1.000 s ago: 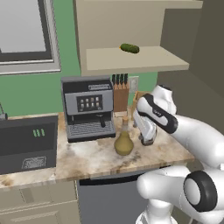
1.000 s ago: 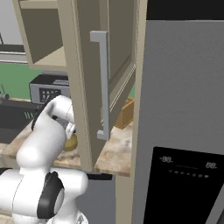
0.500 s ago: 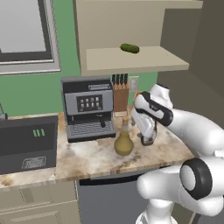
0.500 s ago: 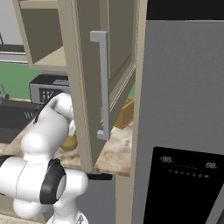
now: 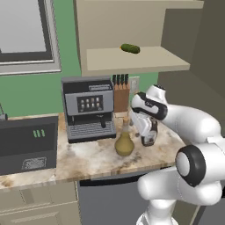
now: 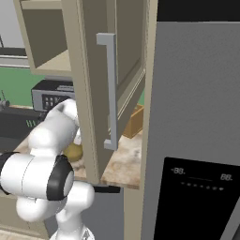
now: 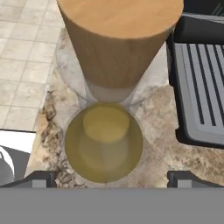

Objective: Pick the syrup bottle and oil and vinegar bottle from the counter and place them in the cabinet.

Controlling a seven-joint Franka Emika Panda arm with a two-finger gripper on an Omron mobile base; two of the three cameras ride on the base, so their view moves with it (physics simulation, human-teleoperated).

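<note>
Approach step: open gripper [image 7: 107, 177], jaws spread wide and empty, poised just to the right of the oil and vinegar bottle [image 7: 105, 135] on the counter [image 7: 183, 162]. Next, presumably: move in sideways and close around its neck.

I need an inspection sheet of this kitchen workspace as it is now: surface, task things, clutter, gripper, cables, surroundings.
Surface: the counter, marbled stone, carries the machines and bottles.
Job's things: the oil and vinegar bottle stands upright on the counter; its cork top is close under the hand camera. The syrup bottle stands just to its right, mostly behind the arm. The cabinet shelf holds neither bottle.
Clutter: a pickle lies on the cabinet shelf.
Grippers: the gripper is open, just to the right of the cruet, holding nothing.
Cables: nothing seen.
Surroundings: coffee machine, knife block, open cabinet door, fridge.
</note>
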